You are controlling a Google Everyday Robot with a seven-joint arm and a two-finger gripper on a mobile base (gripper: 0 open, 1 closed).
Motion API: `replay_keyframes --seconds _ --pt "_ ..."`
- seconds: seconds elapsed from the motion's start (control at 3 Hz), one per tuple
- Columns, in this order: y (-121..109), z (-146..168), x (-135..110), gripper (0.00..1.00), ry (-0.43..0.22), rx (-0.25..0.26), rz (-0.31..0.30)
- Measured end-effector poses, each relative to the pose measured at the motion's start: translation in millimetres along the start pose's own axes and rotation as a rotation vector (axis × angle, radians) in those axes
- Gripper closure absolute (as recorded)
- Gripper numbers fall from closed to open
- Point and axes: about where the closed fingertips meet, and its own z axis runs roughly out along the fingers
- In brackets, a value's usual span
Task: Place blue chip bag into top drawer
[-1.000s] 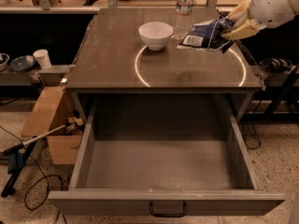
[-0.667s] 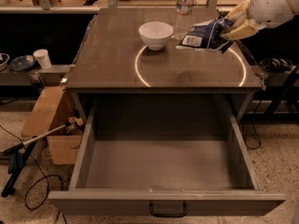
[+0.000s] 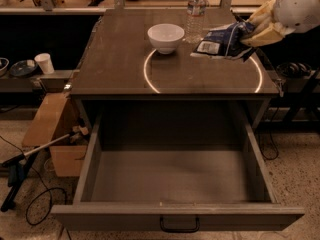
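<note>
The blue chip bag (image 3: pixel 220 44), dark blue with white patches, hangs above the right part of the counter top. My gripper (image 3: pixel 254 30) comes in from the upper right and is shut on the bag's right end, holding it clear of the surface. The top drawer (image 3: pixel 175 176) is pulled wide open below the counter, with a bare grey floor, low side walls and a black handle (image 3: pixel 179 227) at the front. The bag is over the counter, behind the drawer opening.
A white bowl (image 3: pixel 165 37) and a clear water bottle (image 3: pixel 195 8) stand on the brown counter top (image 3: pixel 120 59). A cardboard box (image 3: pixel 52 129) and cables lie on the floor at left. A paper cup (image 3: pixel 45 63) stands on a low shelf at left.
The gripper and the bag have barely moved; the bag stays held above the counter's right side. The drawer stays open.
</note>
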Motion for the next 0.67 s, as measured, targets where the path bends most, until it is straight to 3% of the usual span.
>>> replay_keyframes --seconds 0.67 --pt "44 -14 -13 1.0 0.013 0.02 0.046"
